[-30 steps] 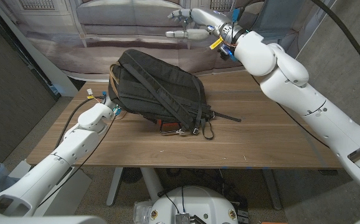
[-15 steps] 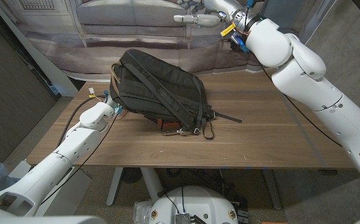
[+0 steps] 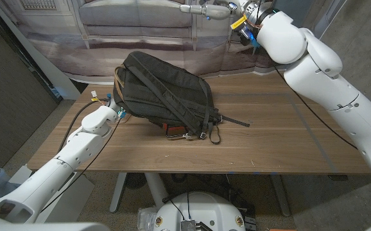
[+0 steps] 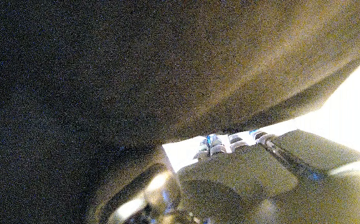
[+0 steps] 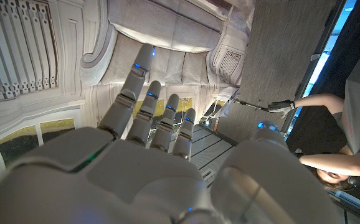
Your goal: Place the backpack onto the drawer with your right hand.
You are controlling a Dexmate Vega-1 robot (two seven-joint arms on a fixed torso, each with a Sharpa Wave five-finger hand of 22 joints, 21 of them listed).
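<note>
Holding nothing, your right hand point(image 3: 206, 8) is hovering high beyond the table's far edge, up at the top of the head view, with its fingers point(image 5: 144, 106) stretched out straight and apart; the right wrist view is showing them reaching toward a printed backdrop point(image 3: 140, 25) with open air around them. A person's arm point(image 5: 329, 102) is showing at the edge of that wrist view, well apart from your fingers.

Your left hand point(image 4: 242, 180) is pressing up close against dark fabric in the left wrist view, and in the head view it is tucked behind the backpack's left side, so you cannot tell whether it is open or closed.

The backpack point(image 3: 163, 95) is lying on the wooden table point(image 3: 275, 141), toward the far left part of the top, straps facing up. One loose strap point(image 3: 233, 120) is trailing out to the right across the wood, and a strap loop point(image 3: 212, 133) is lying in front of the bag. You are getting plenty of bare tabletop to the right of the backpack and along the near edge
</note>
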